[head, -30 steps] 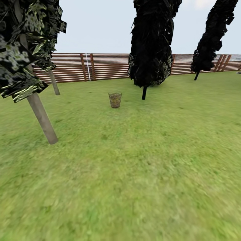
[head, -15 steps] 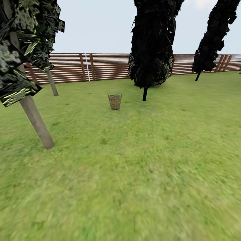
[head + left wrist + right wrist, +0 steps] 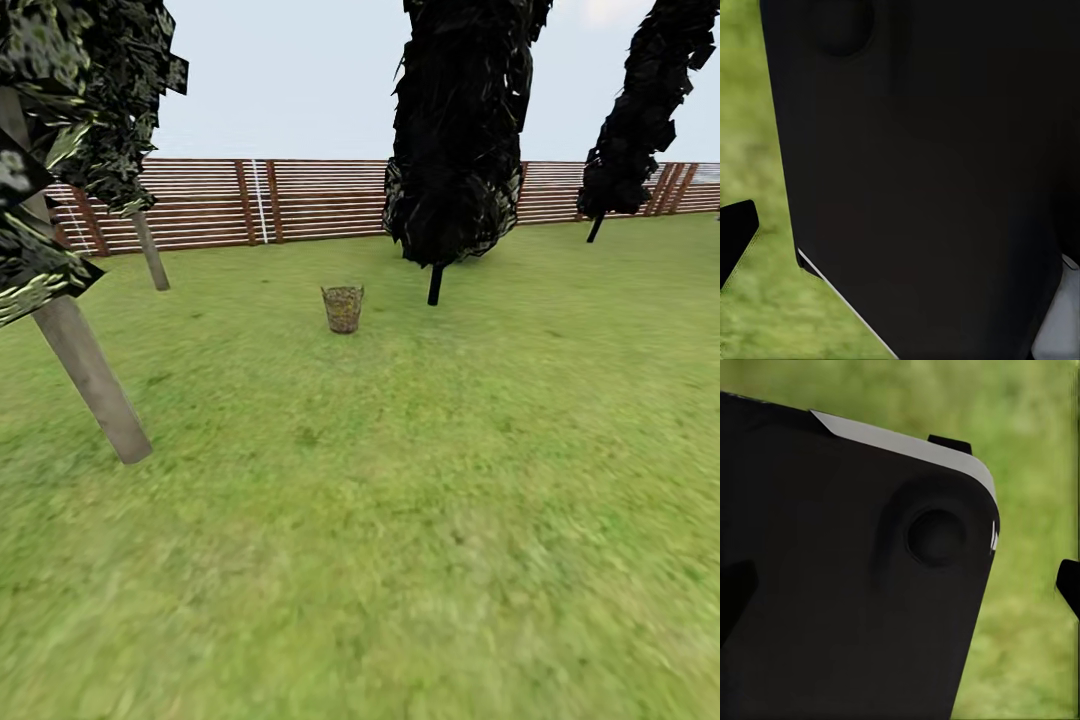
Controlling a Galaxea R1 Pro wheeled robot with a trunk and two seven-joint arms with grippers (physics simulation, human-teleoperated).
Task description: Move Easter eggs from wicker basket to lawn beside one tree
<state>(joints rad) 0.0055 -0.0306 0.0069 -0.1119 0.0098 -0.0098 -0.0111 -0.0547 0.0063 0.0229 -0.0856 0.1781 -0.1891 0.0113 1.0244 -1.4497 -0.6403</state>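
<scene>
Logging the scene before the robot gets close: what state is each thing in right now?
Basket: upright on the lawn, contents too small to tell.
Pale tree: trunk leaning, rooted in grass.
Fence: standing, unbroken.
Pincers: state cannot be told.

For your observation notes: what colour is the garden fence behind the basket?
Brown horizontal slats on the fence, seen best in the head view, behind the wicker basket.

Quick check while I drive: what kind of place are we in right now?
A fenced garden, outdoors. Mottled green lawn runs back to a brown slatted wooden fence under open sky, with trees scattered on it: a pale-trunked tree near left, black cone-shaped trees ahead. The wicker basket stands on the grass.
</scene>
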